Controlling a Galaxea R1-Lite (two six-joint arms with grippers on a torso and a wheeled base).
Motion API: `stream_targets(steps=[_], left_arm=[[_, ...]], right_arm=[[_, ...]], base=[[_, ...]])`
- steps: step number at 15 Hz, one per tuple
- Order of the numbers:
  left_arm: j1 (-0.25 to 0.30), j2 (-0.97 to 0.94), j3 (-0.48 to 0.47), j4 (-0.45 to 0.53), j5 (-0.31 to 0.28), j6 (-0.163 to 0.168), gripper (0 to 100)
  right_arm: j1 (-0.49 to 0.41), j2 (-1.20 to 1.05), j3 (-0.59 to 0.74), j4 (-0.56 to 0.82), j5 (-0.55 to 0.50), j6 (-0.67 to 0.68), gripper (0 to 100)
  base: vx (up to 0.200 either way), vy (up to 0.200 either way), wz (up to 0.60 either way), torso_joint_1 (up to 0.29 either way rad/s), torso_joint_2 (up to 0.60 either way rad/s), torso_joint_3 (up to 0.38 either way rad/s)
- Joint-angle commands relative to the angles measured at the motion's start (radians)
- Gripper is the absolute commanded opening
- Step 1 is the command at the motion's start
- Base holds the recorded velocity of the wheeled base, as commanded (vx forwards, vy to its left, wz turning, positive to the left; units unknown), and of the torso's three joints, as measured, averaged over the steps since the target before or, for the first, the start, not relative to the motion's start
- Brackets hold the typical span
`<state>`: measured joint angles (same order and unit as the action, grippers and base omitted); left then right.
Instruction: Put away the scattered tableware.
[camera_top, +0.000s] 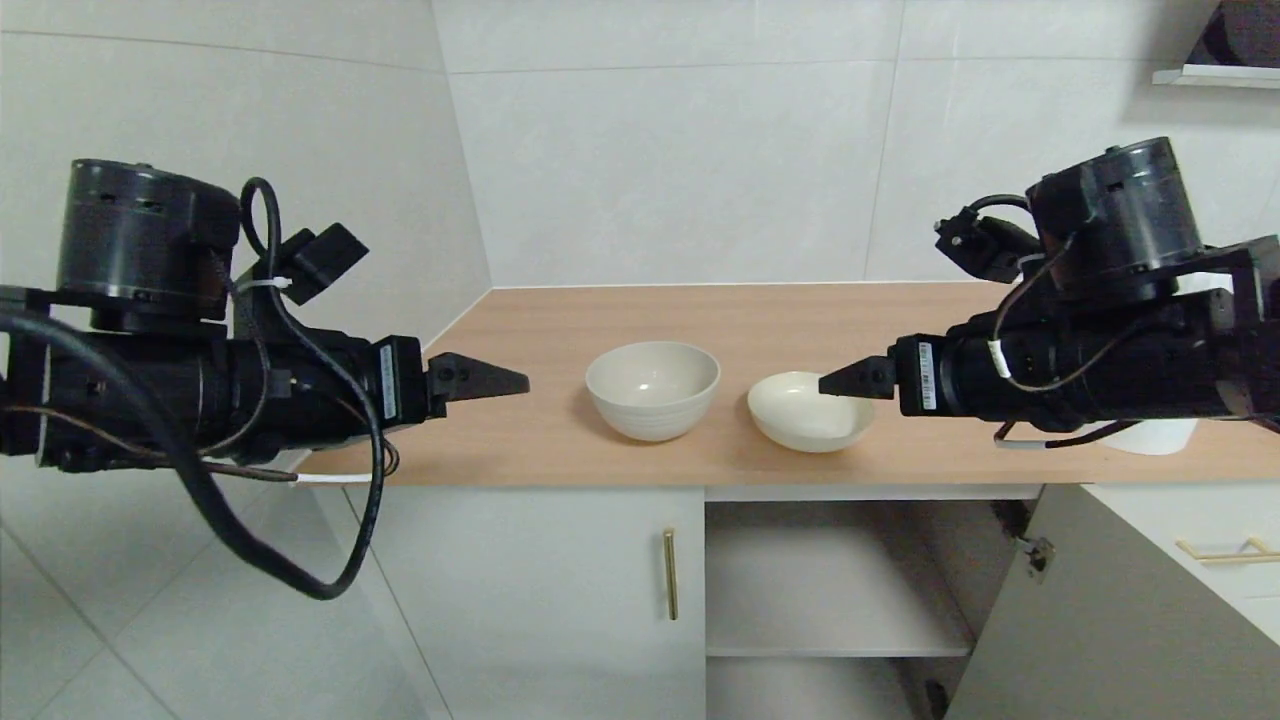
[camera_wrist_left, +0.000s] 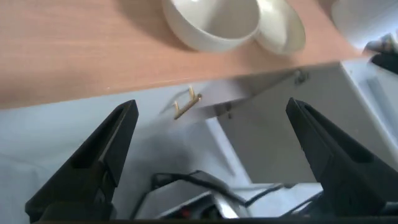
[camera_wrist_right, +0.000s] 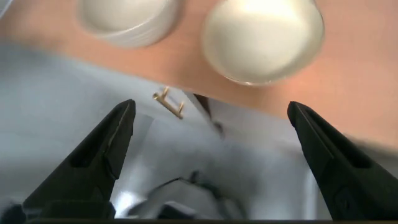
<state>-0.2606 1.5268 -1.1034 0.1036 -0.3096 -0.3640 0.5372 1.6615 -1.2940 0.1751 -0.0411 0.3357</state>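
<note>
1. The left gripper (camera_top: 480, 380) is held level in the air at the counter's left front corner and points inward toward the bowls. In the left wrist view its fingers (camera_wrist_left: 106, 149) are spread wide with nothing between them.
2. The right gripper (camera_top: 835, 382) mirrors it from the other side. In the head view its tip overlaps the rim of the shallow bowl (camera_top: 808, 410). In the right wrist view its fingers (camera_wrist_right: 99, 152) are also spread wide and hold nothing.
3. On the wooden countertop (camera_top: 540, 440), the deeper ribbed bowl (camera_top: 652, 388) stands upright near the front edge. The shallow bowl sits just beside it, on the robot's right, and the two are not touching. Both are empty.
4. A white object (camera_top: 1150, 437) stands on the counter, partly hidden behind the right arm.
5. Below the counter, the left cabinet door (camera_top: 540, 600) is closed and has a brass handle (camera_top: 669, 574). The right cabinet door (camera_top: 1080, 620) is swung open, showing a bare white shelf (camera_top: 830, 630).
</note>
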Motion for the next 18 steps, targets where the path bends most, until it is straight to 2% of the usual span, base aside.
stream_targets(steps=[1, 2, 3, 4, 6, 9, 13, 16, 18], left_arm=[[-0.002, 0.073, -0.088, 0.014, 0.055, -0.107, 100], [-0.006, 0.093, -0.113, 0.014, 0.087, -0.159, 100], [-0.034, 0.153, -0.168, 0.014, 0.152, -0.254, 100], [-0.051, 0.19, -0.188, 0.014, 0.191, -0.279, 100], [-0.089, 0.268, -0.222, 0.008, 0.256, -0.289, 100], [-0.143, 0.385, -0.296, 0.005, 0.365, -0.36, 100], [-0.166, 0.477, -0.357, 0.004, 0.374, -0.418, 100], [-0.166, 0.507, -0.371, 0.002, 0.369, -0.426, 100], [-0.167, 0.526, -0.372, -0.033, 0.369, -0.427, 100]], right_arm=[[-0.02, 0.103, -0.08, 0.023, -0.017, 0.045, 100], [-0.026, 0.11, -0.082, 0.021, -0.026, 0.048, 100], [-0.04, 0.142, -0.1, 0.021, -0.066, 0.051, 100], [-0.051, 0.164, -0.11, 0.018, -0.095, 0.051, 100], [-0.063, 0.19, -0.123, 0.015, -0.109, 0.062, 100], [-0.077, 0.199, -0.125, -0.003, -0.111, 0.068, 100], [-0.077, 0.196, -0.123, -0.003, -0.111, 0.068, 100], [-0.077, 0.196, -0.123, -0.003, -0.111, 0.069, 100], [-0.077, 0.193, -0.122, -0.003, -0.112, 0.069, 100]], base=[[0.0, 0.0, 0.0, 0.0, 0.0, 0.0], [0.0, 0.0, 0.0, 0.0, 0.0, 0.0], [0.0, 0.0, 0.0, 0.0, 0.0, 0.0], [0.0, 0.0, 0.0, 0.0, 0.0, 0.0], [0.0, 0.0, 0.0, 0.0, 0.0, 0.0], [0.0, 0.0, 0.0, 0.0, 0.0, 0.0], [0.0, 0.0, 0.0, 0.0, 0.0, 0.0], [0.0, 0.0, 0.0, 0.0, 0.0, 0.0], [0.0, 0.0, 0.0, 0.0, 0.0, 0.0]])
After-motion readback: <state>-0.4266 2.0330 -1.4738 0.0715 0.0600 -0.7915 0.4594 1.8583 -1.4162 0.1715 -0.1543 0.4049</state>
